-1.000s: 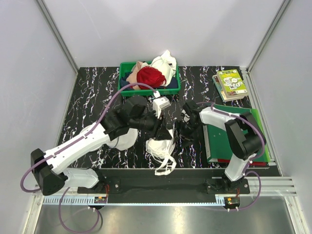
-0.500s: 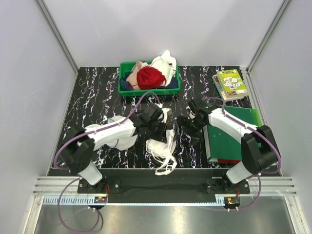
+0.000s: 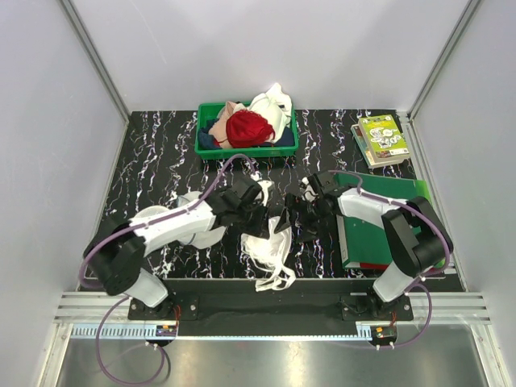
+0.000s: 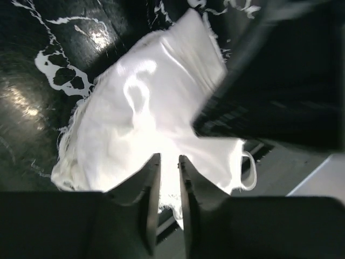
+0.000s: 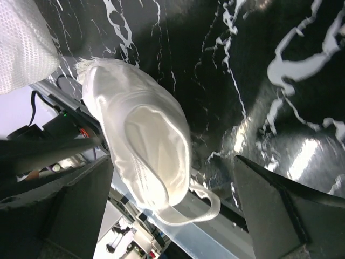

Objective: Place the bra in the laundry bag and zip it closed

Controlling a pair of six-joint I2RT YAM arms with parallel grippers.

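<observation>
The white bra (image 3: 266, 250) lies bunched on the black marbled table near its front edge, one strap loop (image 3: 274, 280) hanging over the edge. My left gripper (image 3: 262, 211) is low over its far side. In the left wrist view the jaws (image 4: 167, 157) stand a narrow gap apart, with the bra's shiny fabric (image 4: 145, 108) showing through the gap. My right gripper (image 3: 300, 218) is just right of the bra, wide open. A bra cup (image 5: 151, 140) lies between its spread fingers (image 5: 173, 160), ungripped. The white mesh laundry bag (image 3: 203, 235) (image 5: 21, 48) lies mostly under my left arm.
A green bin (image 3: 246, 151) holding a red garment (image 3: 246, 129) and pale cloths stands at the back. Books (image 3: 380, 139) are stacked at the back right. A green folder (image 3: 387, 226) lies under my right arm. The table's front edge is close behind the bra.
My left gripper closed, then parted slightly, dropping low over the bra. My right gripper opened wide and shifted left toward the bra. The bra has bunched slightly.
</observation>
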